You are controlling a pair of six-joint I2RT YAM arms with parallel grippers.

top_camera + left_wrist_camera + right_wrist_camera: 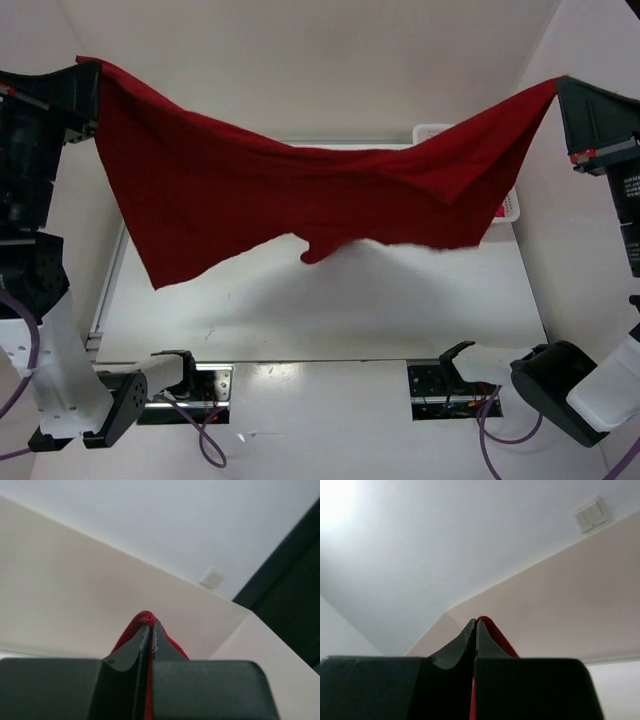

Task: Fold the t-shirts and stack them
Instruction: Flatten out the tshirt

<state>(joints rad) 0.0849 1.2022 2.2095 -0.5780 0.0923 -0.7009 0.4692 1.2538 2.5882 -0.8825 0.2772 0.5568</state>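
White surface (330, 310) fills middle of top view, soft shadow across centre. White basket (432, 131) at far right corner, mostly hidden, only rim and bit of side showing. Pale rail (108, 290) runs along surface's left edge. Beige wall (300, 60) behind. Wall switch plate (590, 514) upper right in right wrist view; similar plate (212, 578) in left wrist view, dark panel (290, 575) beside it.

The top view looks down from above and behind the arms (60, 340) onto the whole counter (330, 310), far enough back to take in both. Each wrist camera sits close behind its own tips, tilted up at the walls (75, 595). The left end effector (151, 626) and right end effector (474, 623) fill the lower frame. All three views share only the shirt (300, 190) corners pinched there.
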